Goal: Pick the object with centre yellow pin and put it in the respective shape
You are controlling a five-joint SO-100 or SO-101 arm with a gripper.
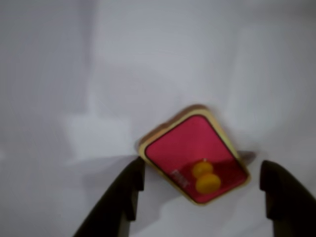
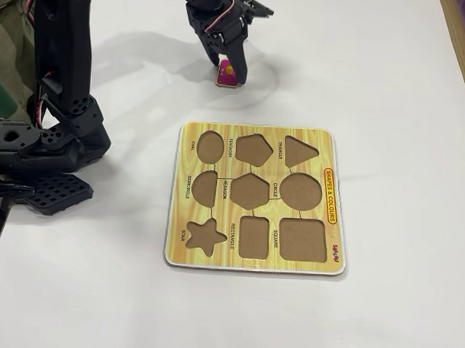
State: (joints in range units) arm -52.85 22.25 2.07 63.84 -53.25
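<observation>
Gripper (image 1: 200,185) is spread wide, nothing clamped, jaws straddling the pink piece (image 1: 193,150) without touching it in the wrist view. Piece lies flat on the white table (image 2: 388,88), well apart from the puzzle board (image 2: 180,248), beyond its far edge in the fixed view; the RECTANGLE cut-out (image 2: 255,237) sits at the board's near edge, beside the wider square one. Judgement: thin rigid wood, light, not fragile, painted face probably slick. It's too flat for an edge grip off the table, so close on the yellow knob (image 1: 207,183) at its centre. Knob is small and round, so it may slip or rotate in the jaws.
</observation>
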